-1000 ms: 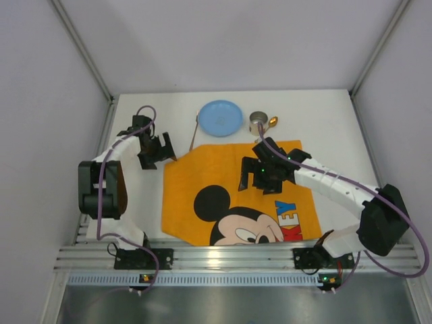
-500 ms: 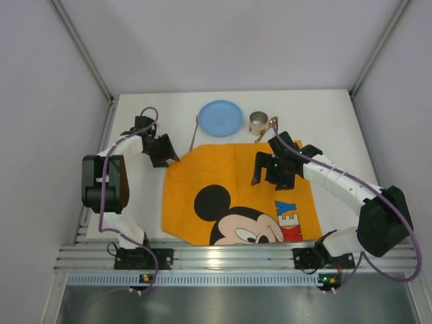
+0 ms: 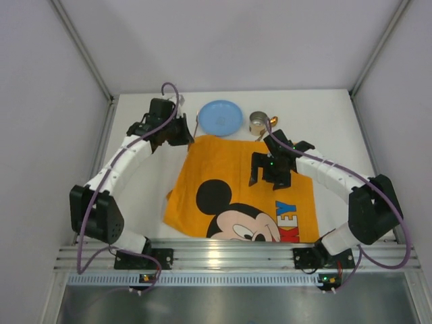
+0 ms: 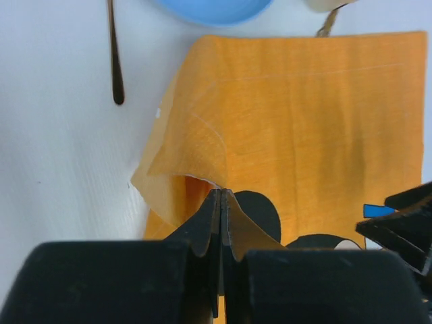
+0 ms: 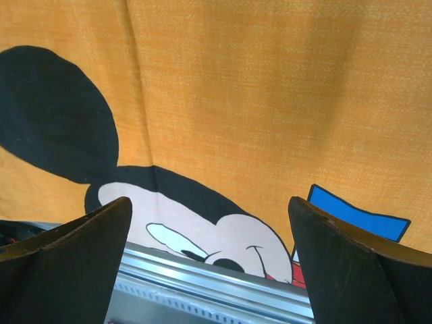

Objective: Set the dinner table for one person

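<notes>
arms: white links, black joints | cables: purple | hands: black wedge fingers

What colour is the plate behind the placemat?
Light blue; the plate shows best in the top external view.

Bare dinner table lies open to the right of the metal cup. Along the far edge of the orange Mickey Mouse placemat, the blue plate, a slim dark utensil and the cup crowd close together. The right gripper hangs wide-jawed over the cloth's right half.
</notes>
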